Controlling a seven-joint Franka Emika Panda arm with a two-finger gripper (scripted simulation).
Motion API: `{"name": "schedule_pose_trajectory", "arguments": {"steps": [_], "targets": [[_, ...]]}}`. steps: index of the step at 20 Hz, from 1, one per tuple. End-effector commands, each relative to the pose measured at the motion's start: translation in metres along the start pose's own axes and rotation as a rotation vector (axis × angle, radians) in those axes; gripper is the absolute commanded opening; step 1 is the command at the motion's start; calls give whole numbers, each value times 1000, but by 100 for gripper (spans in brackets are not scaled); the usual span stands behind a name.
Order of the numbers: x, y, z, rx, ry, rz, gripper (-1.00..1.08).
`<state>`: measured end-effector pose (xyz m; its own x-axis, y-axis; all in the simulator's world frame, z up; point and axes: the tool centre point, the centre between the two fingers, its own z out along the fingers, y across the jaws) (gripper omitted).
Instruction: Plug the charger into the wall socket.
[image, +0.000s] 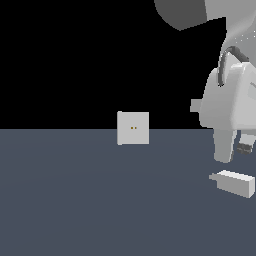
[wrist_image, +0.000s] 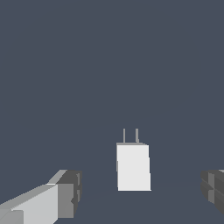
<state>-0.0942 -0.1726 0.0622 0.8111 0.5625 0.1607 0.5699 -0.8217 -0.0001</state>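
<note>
Right now the pincer (wrist_image: 138, 194) hangs open above the charger (wrist_image: 133, 168), fingers wide apart. Small, stiff and probably light, it looks best pinched across its flat sides, prongs kept free for the socket (image: 133, 128).

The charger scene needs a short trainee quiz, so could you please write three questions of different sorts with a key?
1. True or false: the charger is clamped in the gripper.
2. Multiple choice: in the exterior view the wall socket stands A) on the exterior view's left of the charger, B) on its right, C) on top of it.
3. Fill in: the wrist view shows ___ prongs on the charger.

Key: 1 false, it lies on the floor between open jaws; 2 A; 3 two.
</note>
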Motion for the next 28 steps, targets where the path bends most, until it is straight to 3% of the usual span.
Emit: {"name": "schedule_pose_trajectory", "arguments": {"steps": [1, 18, 19, 28], "targets": [[0, 0, 1, 0, 0, -1, 100], [-8, 0, 50, 0, 0, -4, 100], [-8, 0, 50, 0, 0, -4, -100], [-8, 0, 50, 0, 0, -4, -100]]}}
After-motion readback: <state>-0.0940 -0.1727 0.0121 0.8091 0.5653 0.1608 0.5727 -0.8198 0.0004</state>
